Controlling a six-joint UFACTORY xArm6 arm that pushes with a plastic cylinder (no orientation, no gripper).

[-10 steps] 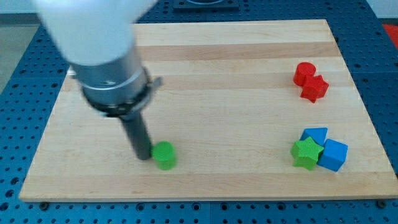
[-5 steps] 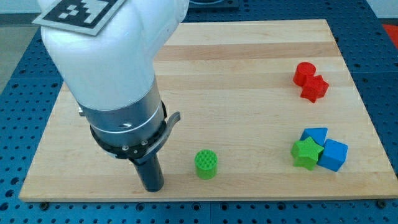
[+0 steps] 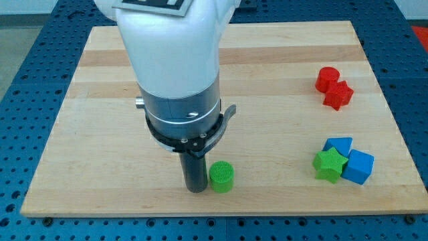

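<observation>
My tip (image 3: 196,189) sits just left of the green cylinder (image 3: 222,177), seemingly touching it; being a bare rod, it holds nothing.

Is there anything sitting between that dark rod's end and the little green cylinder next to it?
No. My tip stands right beside the green cylinder, on its left in the view, seemingly touching it, with nothing between them.

This looks like a robotics lab bench. A pale rectangular wooden board (image 3: 281,60) lies on a blue perforated metal table (image 3: 20,134) with a regular grid of holes, seen along every frame edge. A white and grey robot arm (image 3: 175,67), bearing a black-and-white fiducial marker at top centre, fills the upper middle.
</observation>
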